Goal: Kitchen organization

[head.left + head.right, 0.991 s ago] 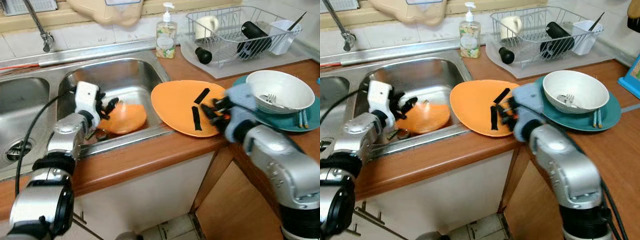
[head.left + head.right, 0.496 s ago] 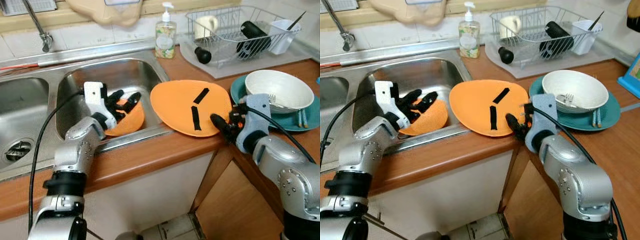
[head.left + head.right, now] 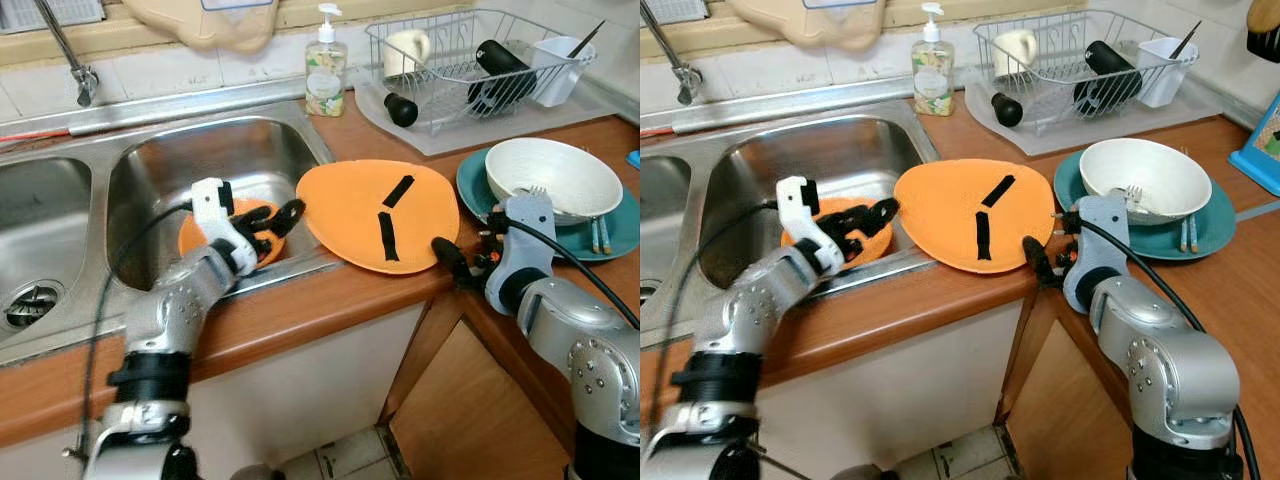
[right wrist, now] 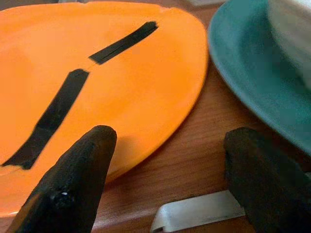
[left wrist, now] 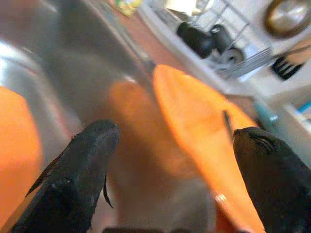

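Care is needed: the large orange plate [image 3: 377, 213] lies on the counter just beside the sink [image 3: 250, 150], so the spread right gripper [image 3: 455, 262] should straddle its near rim, while the spread left gripper [image 3: 270, 220] hovers over the sink.

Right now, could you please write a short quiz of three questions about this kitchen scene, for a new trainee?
1. True or false: the white bowl sits on the teal plate.
2. Where is the small orange dish? A) sink basin B) drying rack C) counter
3. Fill in: the large orange plate carries two black ____.

Key:
1. True.
2. A; the left gripper hovers open over it.
3. Strips. The right gripper is open beside that plate.
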`<state>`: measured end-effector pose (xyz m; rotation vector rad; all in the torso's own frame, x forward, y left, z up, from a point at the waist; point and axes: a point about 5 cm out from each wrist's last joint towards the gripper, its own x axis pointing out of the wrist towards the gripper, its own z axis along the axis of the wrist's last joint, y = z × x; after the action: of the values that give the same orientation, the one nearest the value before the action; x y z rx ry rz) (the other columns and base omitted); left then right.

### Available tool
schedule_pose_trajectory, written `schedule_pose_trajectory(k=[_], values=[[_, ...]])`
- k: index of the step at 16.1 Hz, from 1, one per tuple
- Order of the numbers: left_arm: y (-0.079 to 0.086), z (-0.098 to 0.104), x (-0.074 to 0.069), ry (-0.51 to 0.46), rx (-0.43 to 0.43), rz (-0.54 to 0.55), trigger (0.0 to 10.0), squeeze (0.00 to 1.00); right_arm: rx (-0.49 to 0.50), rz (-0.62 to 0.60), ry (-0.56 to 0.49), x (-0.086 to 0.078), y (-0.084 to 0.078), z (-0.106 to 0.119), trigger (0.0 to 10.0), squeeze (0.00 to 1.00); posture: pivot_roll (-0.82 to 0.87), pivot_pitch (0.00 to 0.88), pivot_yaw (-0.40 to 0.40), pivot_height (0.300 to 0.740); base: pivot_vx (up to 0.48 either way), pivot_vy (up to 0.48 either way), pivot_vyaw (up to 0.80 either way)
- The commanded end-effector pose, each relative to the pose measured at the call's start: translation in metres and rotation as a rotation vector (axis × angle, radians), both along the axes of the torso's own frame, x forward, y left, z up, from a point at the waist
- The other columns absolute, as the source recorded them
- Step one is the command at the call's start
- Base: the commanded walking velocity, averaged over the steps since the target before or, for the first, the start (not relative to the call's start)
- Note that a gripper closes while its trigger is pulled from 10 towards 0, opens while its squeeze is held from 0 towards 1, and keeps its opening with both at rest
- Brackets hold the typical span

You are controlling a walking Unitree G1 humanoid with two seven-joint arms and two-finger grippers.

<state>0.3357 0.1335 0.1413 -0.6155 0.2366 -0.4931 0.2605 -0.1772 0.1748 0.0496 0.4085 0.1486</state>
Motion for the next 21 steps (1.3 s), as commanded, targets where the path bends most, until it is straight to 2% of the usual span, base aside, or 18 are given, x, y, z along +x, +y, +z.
schedule_pose_trajectory(k=[1,6,10,11,12,13,14,15,16,18,21], values=[[-0.003,0.004,0.004,0.016,-0.035,-0.012,10.0,0.00,0.026,0.012,0.033,0.000,0.002,-0.006,10.0,0.00,-0.12,0.000,0.066,0.740,0.000,0.000,0.00],[-0.008,-0.009,0.014,0.148,-0.014,-0.010,10.0,0.00,0.093,0.072,0.037,0.008,0.015,-0.011,10.0,0.00,-0.11,0.000,0.069,0.740,0.000,0.000,0.00],[-0.010,-0.006,0.023,0.149,0.004,-0.022,10.0,0.00,0.124,0.148,0.004,0.014,0.028,-0.006,10.0,0.00,-0.10,0.000,0.076,0.740,0.000,0.000,0.00],[-0.012,-0.002,0.024,0.139,-0.050,-0.046,10.0,0.00,0.129,0.170,-0.010,0.015,0.031,-0.005,10.0,0.00,-0.10,0.000,0.076,0.740,0.000,0.000,0.00],[-0.013,0.001,0.023,0.129,-0.110,-0.067,6.7,0.00,0.135,0.178,-0.019,0.016,0.033,-0.003,10.0,0.00,-0.10,0.000,0.075,0.740,0.000,0.000,0.00],[-0.014,0.002,0.023,0.128,-0.127,-0.071,6.7,0.00,0.137,0.181,-0.022,0.017,0.033,-0.003,10.0,0.00,-0.10,0.000,0.075,0.740,0.000,0.000,0.00],[-0.015,0.005,0.021,0.113,-0.176,-0.096,1.1,0.00,0.139,0.189,-0.031,0.018,0.034,-0.002,10.0,0.00,-0.09,0.000,0.073,0.740,0.000,0.000,0.00],[-0.015,0.005,0.021,0.111,-0.181,-0.095,1.1,0.00,0.138,0.191,-0.033,0.018,0.035,-0.002,10.0,0.00,-0.09,0.000,0.073,0.740,0.000,0.000,0.00],[-0.014,0.005,0.022,0.112,-0.209,-0.080,0.0,0.00,0.137,0.196,-0.035,0.018,0.035,-0.002,10.0,0.00,-0.09,0.000,0.071,0.740,0.000,0.000,0.00],[-0.010,0.008,0.022,0.100,-0.279,-0.070,0.0,0.00,0.132,0.203,-0.042,0.020,0.036,-0.002,10.0,0.00,-0.09,0.000,0.070,0.740,0.000,0.000,0.00],[-0.009,0.011,0.021,0.089,-0.305,-0.086,0.0,0.00,0.129,0.205,-0.047,0.020,0.036,-0.002,10.0,0.00,-0.09,0.000,0.070,0.740,0.000,0.000,0.00]])
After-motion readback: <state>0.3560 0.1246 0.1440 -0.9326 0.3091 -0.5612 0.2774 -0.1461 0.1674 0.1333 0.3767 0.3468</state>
